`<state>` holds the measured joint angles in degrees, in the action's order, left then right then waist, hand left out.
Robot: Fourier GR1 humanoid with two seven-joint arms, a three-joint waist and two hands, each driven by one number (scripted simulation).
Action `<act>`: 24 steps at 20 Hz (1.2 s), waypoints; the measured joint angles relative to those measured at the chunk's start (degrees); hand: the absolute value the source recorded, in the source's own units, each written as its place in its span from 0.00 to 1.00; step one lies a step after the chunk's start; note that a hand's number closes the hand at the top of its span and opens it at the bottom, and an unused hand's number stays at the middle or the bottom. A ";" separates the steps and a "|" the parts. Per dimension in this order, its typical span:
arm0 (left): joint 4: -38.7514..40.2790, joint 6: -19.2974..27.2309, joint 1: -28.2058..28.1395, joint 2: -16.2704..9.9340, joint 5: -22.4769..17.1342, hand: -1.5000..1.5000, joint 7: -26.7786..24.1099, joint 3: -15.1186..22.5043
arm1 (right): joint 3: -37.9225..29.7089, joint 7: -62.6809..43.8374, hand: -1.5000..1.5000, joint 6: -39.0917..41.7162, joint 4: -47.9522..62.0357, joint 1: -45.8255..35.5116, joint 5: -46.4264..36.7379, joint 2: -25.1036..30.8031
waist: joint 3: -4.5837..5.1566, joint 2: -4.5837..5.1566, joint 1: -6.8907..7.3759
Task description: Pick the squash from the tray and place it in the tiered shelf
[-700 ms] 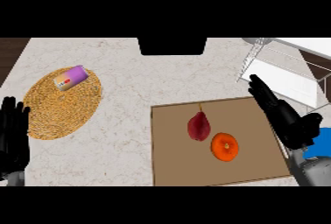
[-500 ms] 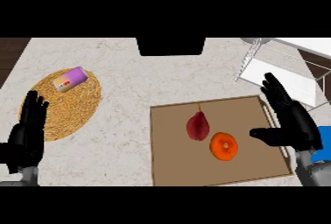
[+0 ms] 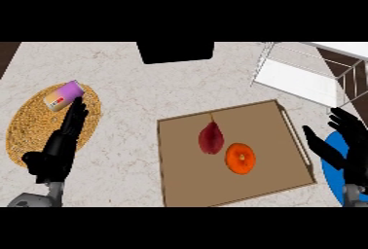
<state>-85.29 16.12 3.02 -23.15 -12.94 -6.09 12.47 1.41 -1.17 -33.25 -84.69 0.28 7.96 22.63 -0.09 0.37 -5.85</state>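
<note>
Speckled pale counter [image 3: 137, 92] carries a brown tray [image 3: 287, 175]; both hands, left [image 3: 61, 146] and right [image 3: 345, 143], keep fingers straight.

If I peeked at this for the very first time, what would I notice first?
Probably the bright orange squash and the dark red fruit beside it on the brown tray, right of the middle. Next come the black hands: left hand over the woven mat, right hand past the tray's right edge.
</note>
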 measured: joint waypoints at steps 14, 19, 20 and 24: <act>3.48 -1.98 7.75 4.02 4.25 0.50 5.25 4.66 | 3.89 9.23 0.00 -3.37 -15.90 19.54 -4.36 -5.47 | 0.14 -0.40 4.82; 4.82 -2.50 8.60 4.96 5.23 0.50 4.79 4.56 | 7.54 -6.74 0.00 -2.80 -25.14 20.85 -11.99 2.11 | 0.24 -0.32 5.47; 4.11 -2.40 8.45 5.04 5.46 0.50 5.31 4.82 | 7.89 -10.50 0.00 -2.26 -27.24 20.92 -13.35 3.91 | 0.25 -0.35 5.64; 3.93 -2.88 9.50 5.30 5.59 0.50 6.12 4.77 | 10.42 -24.31 0.00 2.38 -33.06 20.48 -18.45 10.90 | 0.36 -0.25 6.16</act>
<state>-81.36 13.25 12.52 -17.85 -7.35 0.03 17.23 11.84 -25.47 -30.87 -117.75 20.76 -10.49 33.53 0.28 0.11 0.31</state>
